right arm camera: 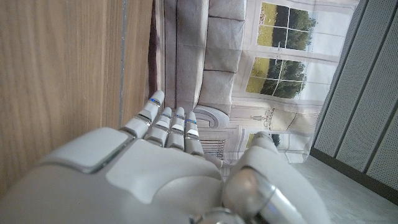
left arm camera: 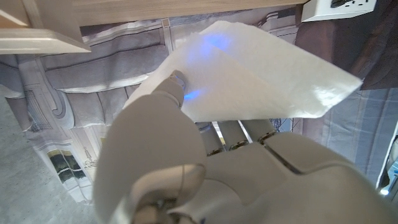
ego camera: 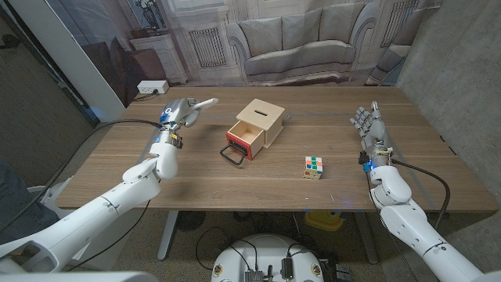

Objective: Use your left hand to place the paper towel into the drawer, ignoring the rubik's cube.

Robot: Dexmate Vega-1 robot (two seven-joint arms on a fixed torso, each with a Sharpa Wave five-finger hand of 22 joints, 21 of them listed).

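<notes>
My left hand (ego camera: 177,114) is raised above the table's left side and pinches a white paper towel (ego camera: 202,104) that points toward the drawer. In the left wrist view the paper towel (left arm camera: 261,71) is folded between the thumb and fingers of the left hand (left arm camera: 205,168). A small wooden drawer box (ego camera: 259,122) stands at the table's middle, its drawer (ego camera: 240,139) pulled out with a black handle in front. The rubik's cube (ego camera: 313,167) lies right of the drawer. My right hand (ego camera: 370,129) stands on its edge at the right, fingers straight, holding nothing.
A wooden table (ego camera: 329,188) carries everything. A white power strip (ego camera: 152,87) sits beyond the far left corner. A printed backdrop of a sofa (ego camera: 297,39) hangs behind the table. A grey wall panel (ego camera: 462,70) stands to the right.
</notes>
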